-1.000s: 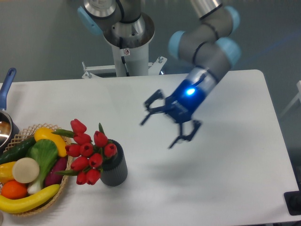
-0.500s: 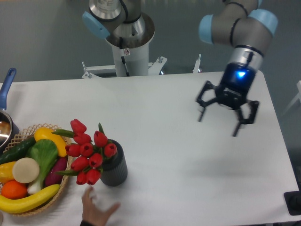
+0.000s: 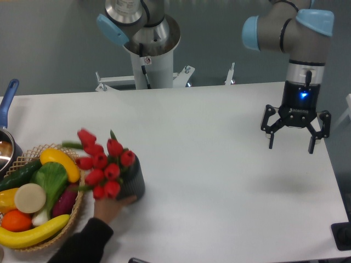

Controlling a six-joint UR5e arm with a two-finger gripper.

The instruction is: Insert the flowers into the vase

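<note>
The gripper (image 3: 292, 141) hangs above the right side of the white table (image 3: 219, 181), pointing down at a slant with its two black fingers (image 3: 270, 136) spread wide apart and nothing between them; a blue light glows on the wrist just above it. The grey arm with pale blue joint caps rises from there toward the top right, and the arm's round base stands behind the table's far edge near the middle. Well apart from the gripper, on the left half of the table, the dark vase (image 3: 131, 179) stands with the flowers (image 3: 103, 163) in it, their red heads leaning out to the left over the rim of a wicker basket (image 3: 55, 238). A person's hand (image 3: 111, 205) in a dark sleeve reaches in from the bottom edge and touches the lower part of the vase. The basket holds toy fruit and vegetables, among them a banana (image 3: 33, 233), a cucumber and an orange. A pot with a blue handle (image 3: 7, 98) sits at the far left edge.
</note>
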